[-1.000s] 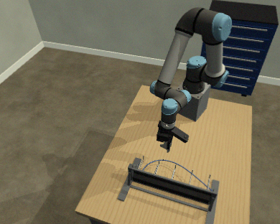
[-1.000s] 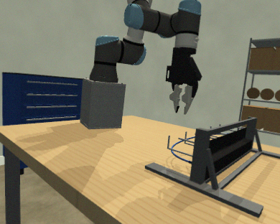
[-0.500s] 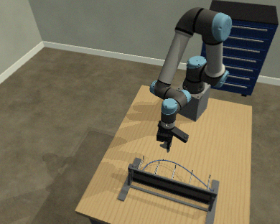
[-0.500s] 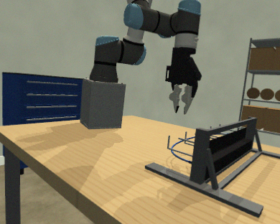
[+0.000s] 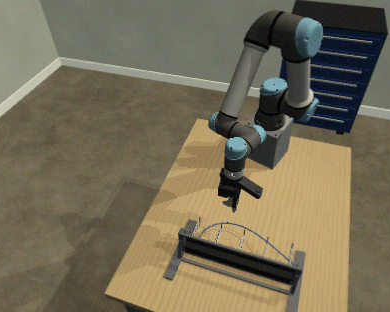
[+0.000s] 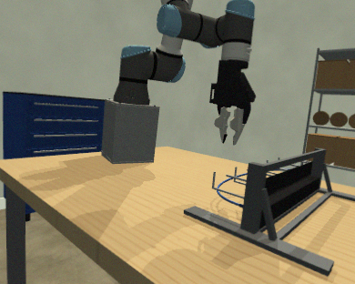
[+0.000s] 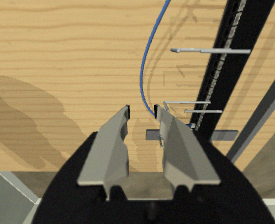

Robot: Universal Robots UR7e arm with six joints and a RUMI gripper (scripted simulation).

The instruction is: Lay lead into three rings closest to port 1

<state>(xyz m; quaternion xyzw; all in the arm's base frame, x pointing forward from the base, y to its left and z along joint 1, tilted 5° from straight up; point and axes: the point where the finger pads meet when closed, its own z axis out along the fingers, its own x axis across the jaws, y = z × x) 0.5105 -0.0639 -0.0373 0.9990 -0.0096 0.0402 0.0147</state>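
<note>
The dark free-standing rack [image 5: 237, 256] stands upright near the table's front edge and also shows in the exterior view [image 6: 284, 187]. A row of thin steel rings [image 5: 243, 235] rises along it. The blue lead [image 5: 247, 232] arcs from the rack's right end to its left end on the arm's side. In the wrist view the lead [image 7: 145, 65] curves past two rings [image 7: 208, 51]. My gripper [image 5: 233, 204] hangs well above the table, behind the rack's left end. Its fingers stand a little apart with nothing between them. It also shows in the exterior view [image 6: 229, 134].
The arm's grey pedestal [image 5: 274, 145] stands at the back of the table. A blue drawer cabinet [image 5: 344, 65] is behind it. A metal shelf with boxes [image 6: 340, 114] stands beyond the rack. The table's left edge is near the rack's left foot [image 5: 171, 270].
</note>
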